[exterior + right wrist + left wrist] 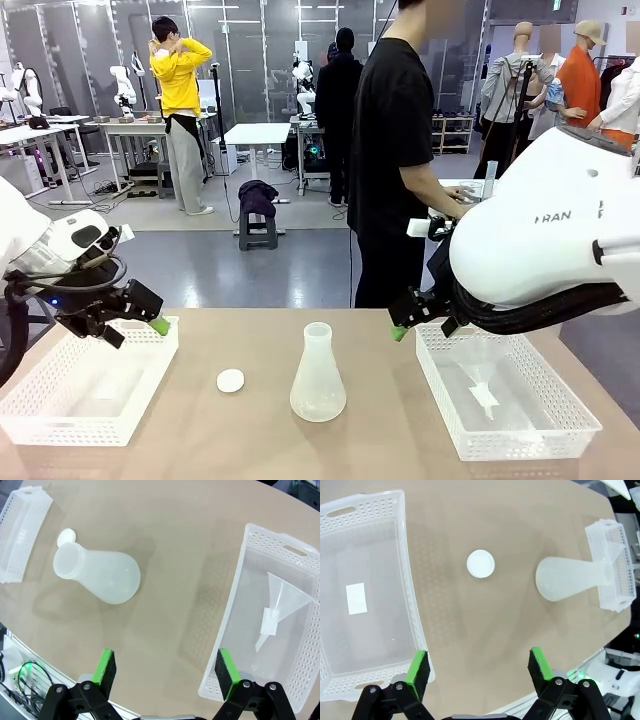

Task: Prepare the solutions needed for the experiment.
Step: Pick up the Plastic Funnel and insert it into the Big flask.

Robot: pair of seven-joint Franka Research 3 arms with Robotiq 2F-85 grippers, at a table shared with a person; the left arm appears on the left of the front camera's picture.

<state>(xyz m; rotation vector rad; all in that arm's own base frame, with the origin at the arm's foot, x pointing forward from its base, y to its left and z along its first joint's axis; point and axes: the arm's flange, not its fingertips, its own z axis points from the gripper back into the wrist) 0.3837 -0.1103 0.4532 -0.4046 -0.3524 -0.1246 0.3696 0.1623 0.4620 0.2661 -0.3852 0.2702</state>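
Note:
A translucent conical flask (318, 375) stands upright mid-table and looks empty; no pale yellow solution is in view. The flask also appears in the left wrist view (570, 577) and the right wrist view (100, 575). A small white round stopper (230, 380) (480, 563) (65, 536) lies to its left. My left gripper (155, 322) (479, 660) hovers open over the left basket's inner edge, holding nothing. Above the right basket's near-left corner, my right gripper (400, 330) (165, 662) is also open with nothing between its fingers.
A white perforated basket (60, 425) (405, 570) sits at the left with a white label on its floor. A matching basket (520, 440) (240, 580) at the right holds a clear funnel (280, 607) (485, 390). A person in black (400, 150) stands beyond the far edge.

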